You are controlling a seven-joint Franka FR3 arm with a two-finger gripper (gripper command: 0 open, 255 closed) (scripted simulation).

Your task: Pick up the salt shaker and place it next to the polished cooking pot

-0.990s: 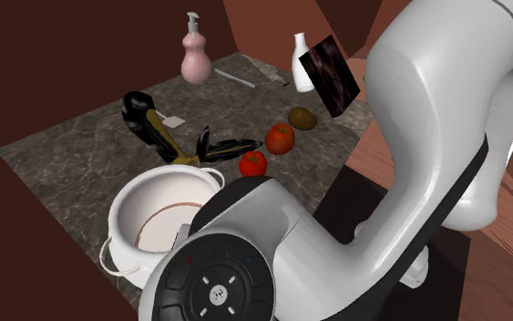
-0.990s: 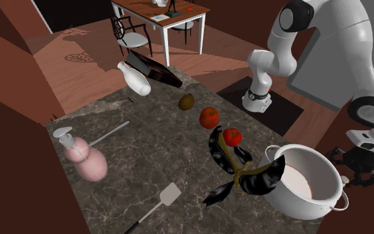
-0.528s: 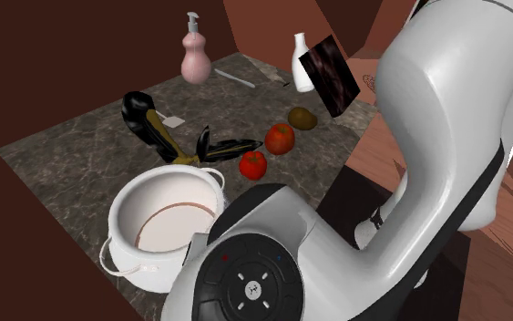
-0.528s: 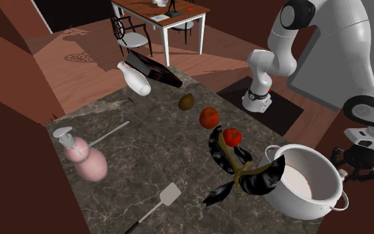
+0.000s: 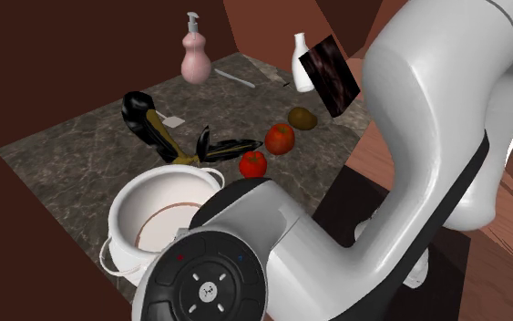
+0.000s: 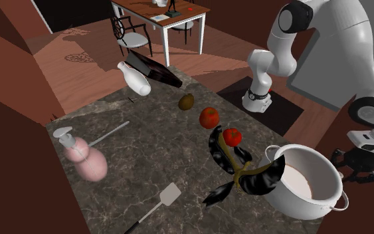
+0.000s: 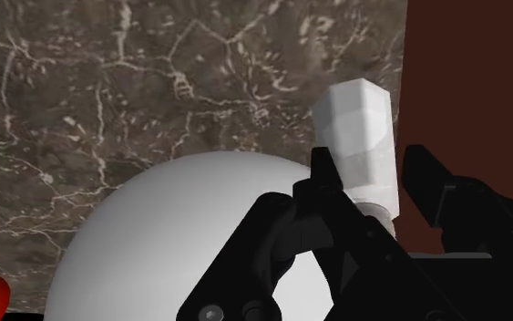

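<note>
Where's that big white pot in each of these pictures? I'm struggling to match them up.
Shoulder view: the white pot sits at lower centre, left of the arm's black-capped joint.
Second exterior view: lower right, near the gripper.
Wrist view: probably the white rounded wall beside the gripper.
Shared landmark: the dark marbled counter under it.

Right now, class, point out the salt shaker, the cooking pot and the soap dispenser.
salt shaker [image 7: 356,128], wrist view, its faceted side.
cooking pot [image 6: 308,207], second exterior view, its outer wall.
soap dispenser [image 6: 90,163], second exterior view, its pink body.
</note>
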